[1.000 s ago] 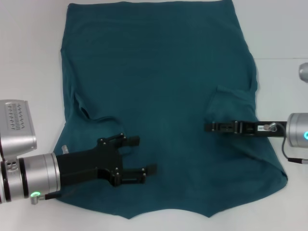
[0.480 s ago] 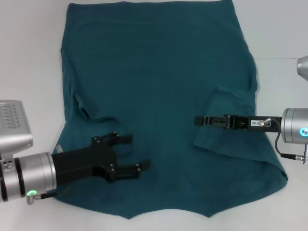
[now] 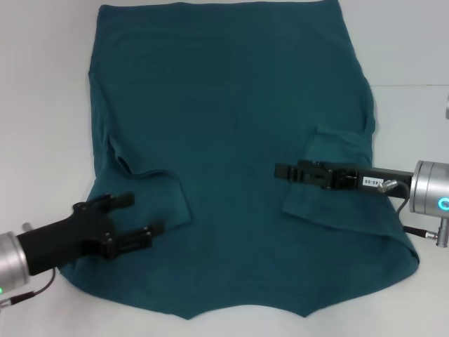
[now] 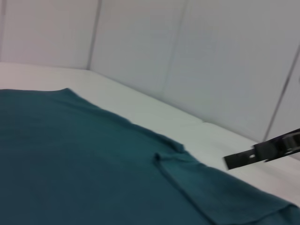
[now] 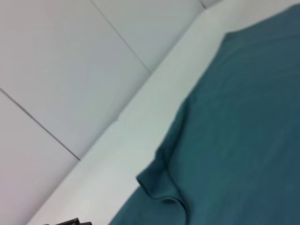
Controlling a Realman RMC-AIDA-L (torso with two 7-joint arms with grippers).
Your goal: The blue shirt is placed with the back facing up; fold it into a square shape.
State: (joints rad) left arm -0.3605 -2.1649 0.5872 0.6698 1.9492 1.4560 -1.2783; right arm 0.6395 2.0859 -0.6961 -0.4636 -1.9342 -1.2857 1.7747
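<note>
Blue shirt (image 3: 231, 140) spread flat across table (image 3: 42, 105), both sleeves now folded inward. Left gripper (image 3: 130, 217), jaws apart and empty, pulled back toward 8 o'clock. Right gripper (image 3: 280, 171) at 3 o'clock, advanced inward; finger state impossible to tell. Next, probably side folds.

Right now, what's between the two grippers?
Only shirt. In the head view, the left gripper and right gripper have nothing between them but flat cloth of the blue shirt.
</note>
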